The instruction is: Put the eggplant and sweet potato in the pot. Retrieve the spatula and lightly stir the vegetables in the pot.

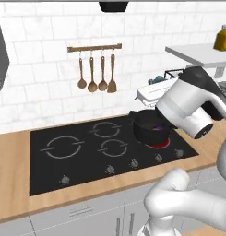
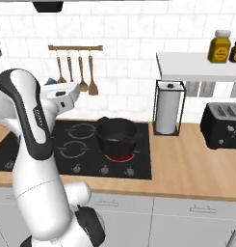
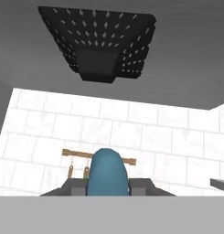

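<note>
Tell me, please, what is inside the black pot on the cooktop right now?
Inside the pot, a dark purple piece, likely the eggplant, shows near the wall. The rim covers part of the interior, so the sweet potato cannot be confirmed.

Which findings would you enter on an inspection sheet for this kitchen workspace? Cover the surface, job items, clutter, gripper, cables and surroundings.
Surface: black cooktop set in a wooden counter.
Job items: pot on a red-glowing burner, something purple inside; light-blue spatula between the finger tips.
Clutter: toaster and paper towel roll on the counter.
Gripper: gripper shut on the spatula, pointing upward.
Cables: nothing seen.
Surroundings: wooden utensils on a wall rail, range hood overhead, jars on a shelf.
</note>
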